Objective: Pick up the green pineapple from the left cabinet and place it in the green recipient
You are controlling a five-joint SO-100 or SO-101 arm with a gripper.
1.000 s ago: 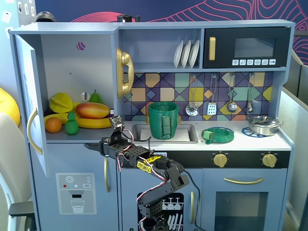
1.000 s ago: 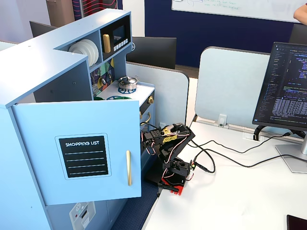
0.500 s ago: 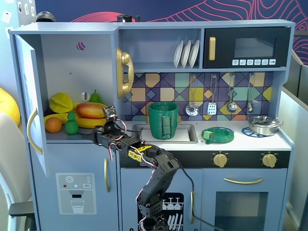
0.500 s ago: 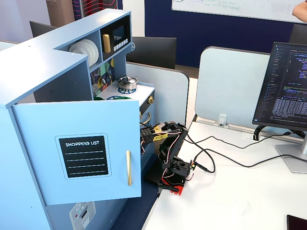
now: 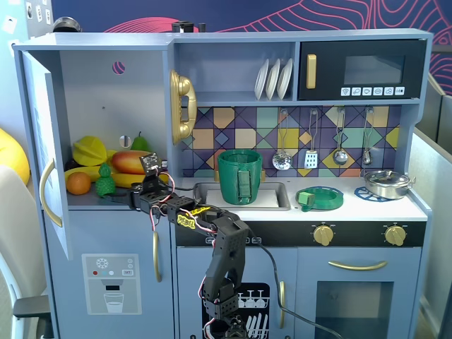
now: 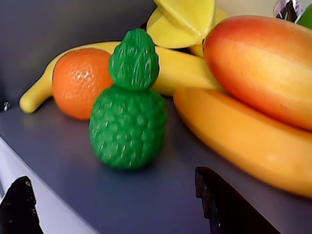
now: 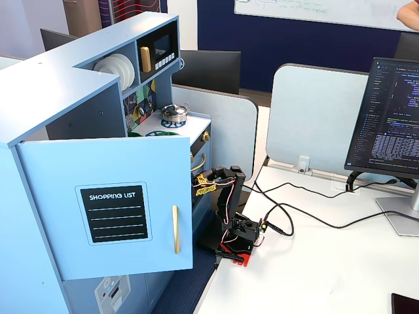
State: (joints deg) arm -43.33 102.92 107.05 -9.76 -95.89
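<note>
My gripper (image 6: 122, 209) is spread open and empty: in the wrist view its two dark fingertips (image 6: 229, 204) show at the bottom corners, one left and one right, with bare shelf between them. Just ahead, standing upright on the shelf of the cabinet (image 5: 53, 127), is the pineapple (image 6: 129, 114), tuft up, close to the midline between my fingertips. The orange (image 6: 78, 80) sits close behind it on the left and may touch it; the banana (image 6: 180, 70) runs behind it, and a large orange-yellow fruit (image 6: 243, 141) lies near on the right. In the front fixed view I reach in over the shelf edge past the open door (image 5: 49, 162), my wrist low by the pineapple (image 5: 105, 181). To do this well, I judge I should keep the bumpy body centred, then ease forward until both fingertips pass its widest part before closing. I would grip the body, not the narrow tuft, which could slip or tip. The right fingertip risks nudging the large fruit, so I keep it tight to the pineapple. The cup (image 5: 239, 175) waits in the sink, well off to the right.
</note>
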